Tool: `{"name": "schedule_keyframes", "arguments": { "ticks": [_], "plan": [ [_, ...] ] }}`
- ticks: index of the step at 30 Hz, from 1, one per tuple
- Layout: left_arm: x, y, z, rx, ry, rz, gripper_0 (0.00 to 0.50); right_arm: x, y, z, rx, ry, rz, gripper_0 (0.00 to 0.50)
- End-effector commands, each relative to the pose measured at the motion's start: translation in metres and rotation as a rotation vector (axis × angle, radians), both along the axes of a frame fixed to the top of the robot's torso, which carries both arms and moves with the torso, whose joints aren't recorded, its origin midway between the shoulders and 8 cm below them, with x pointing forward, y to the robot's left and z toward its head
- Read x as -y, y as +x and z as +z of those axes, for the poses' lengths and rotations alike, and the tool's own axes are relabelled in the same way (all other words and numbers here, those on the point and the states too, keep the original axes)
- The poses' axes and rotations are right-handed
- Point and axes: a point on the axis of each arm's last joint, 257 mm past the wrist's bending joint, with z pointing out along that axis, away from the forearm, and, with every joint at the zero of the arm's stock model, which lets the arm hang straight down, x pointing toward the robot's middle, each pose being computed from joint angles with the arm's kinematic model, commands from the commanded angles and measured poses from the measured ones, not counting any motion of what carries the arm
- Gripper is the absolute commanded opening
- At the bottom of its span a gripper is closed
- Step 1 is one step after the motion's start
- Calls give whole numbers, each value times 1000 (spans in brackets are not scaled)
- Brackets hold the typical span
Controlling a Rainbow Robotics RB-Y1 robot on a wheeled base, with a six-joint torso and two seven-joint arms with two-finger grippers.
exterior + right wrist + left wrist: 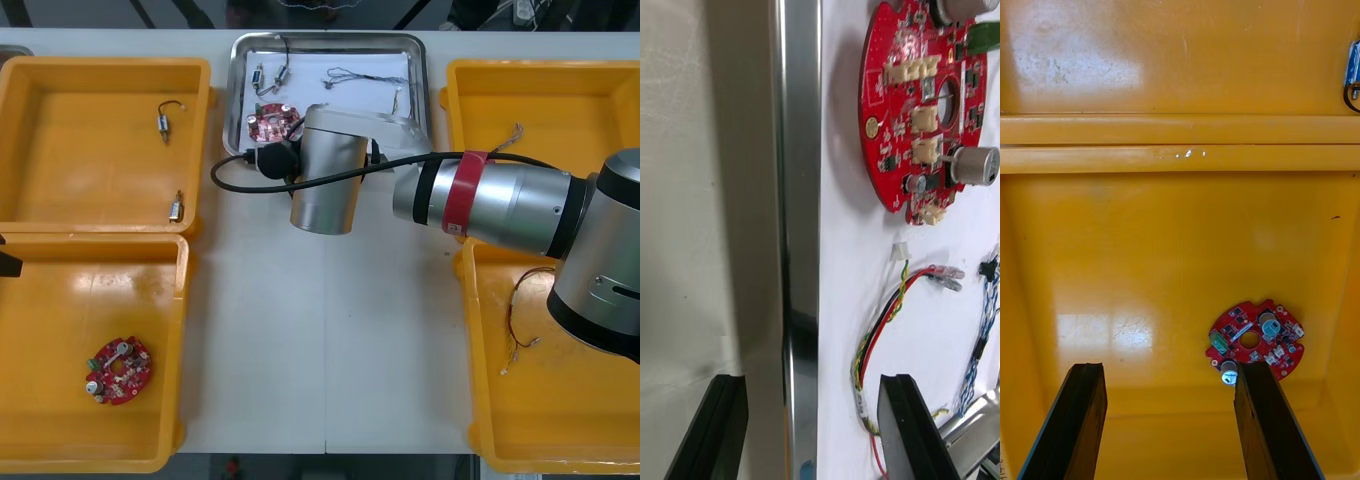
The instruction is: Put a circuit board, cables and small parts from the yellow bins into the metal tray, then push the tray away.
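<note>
Metal tray [330, 38] lies at the table's [320, 330] far middle, loaded with circuit board [270, 122], cables [365, 76] and small metal parts [259, 78]. Right jaws are held open, empty, astride its rim; left jaws are parked open over a yellow bin [60, 300]. Loading is judged done; a steady push away is called for.

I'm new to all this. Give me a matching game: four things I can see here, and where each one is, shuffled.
1. right hand
2. left hand
3. small metal parts
4. red and yellow cable

A. in the far left yellow bin
B. lying in the metal tray, by a circuit board
C. open, astride the tray's rim
D. open, over the near left yellow bin

Pairs: 1-C, 2-D, 3-A, 4-B.
</note>
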Motion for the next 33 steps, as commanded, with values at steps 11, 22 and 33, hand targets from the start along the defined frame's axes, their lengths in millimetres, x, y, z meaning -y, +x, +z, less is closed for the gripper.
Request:
{"name": "schedule_keyframes", "arguments": {
  "ticks": [11, 22, 33],
  "plan": [
    [-10, -2, 9, 16, 84, -57, 500, -14, -92, 22, -166, 233, -88, 500],
    [-10, -2, 9, 16, 84, -57, 500, 71, -167, 25, -339, 470, -407, 500],
    [-10, -2, 9, 16, 84, -57, 500, 152, -177, 36, -300, 802, -669, 500]
  ]
}}
